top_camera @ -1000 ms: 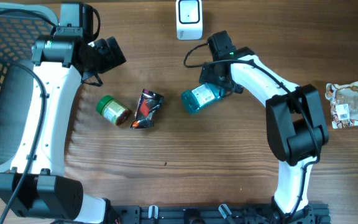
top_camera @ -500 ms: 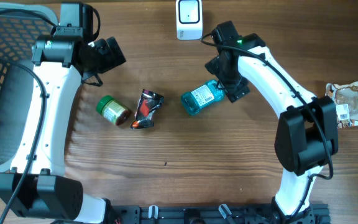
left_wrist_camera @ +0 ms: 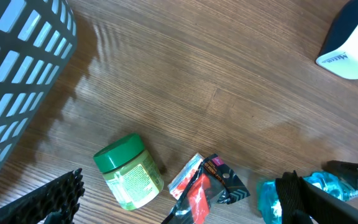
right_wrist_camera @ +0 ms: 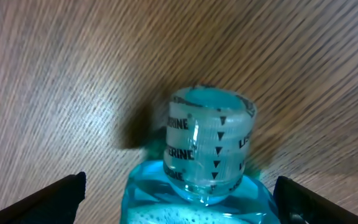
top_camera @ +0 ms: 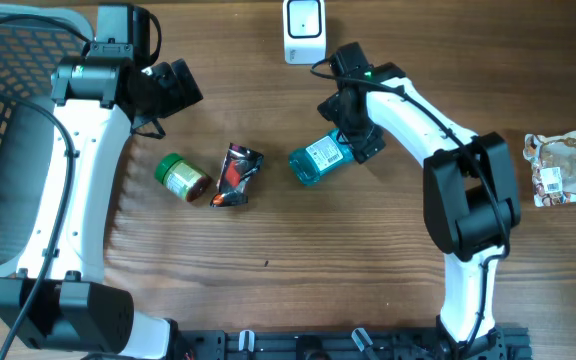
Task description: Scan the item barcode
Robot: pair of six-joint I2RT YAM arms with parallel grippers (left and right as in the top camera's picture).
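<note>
Mouthwash bottle (top_camera: 318, 160) lies on its side on the worktop (top_camera: 368, 260), cap end at right hand (top_camera: 354, 132), fingers spread wide astride cap; left hand (top_camera: 173, 85) well apart, likewise spread.

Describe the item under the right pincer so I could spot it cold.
Below the white barcode scanner at the far edge of the wooden table, three items lie in a row. It is the rightmost: a teal plastic mouthwash bottle on its side, unlike the crumpled black-and-red packet and green-lidded jar.
</note>
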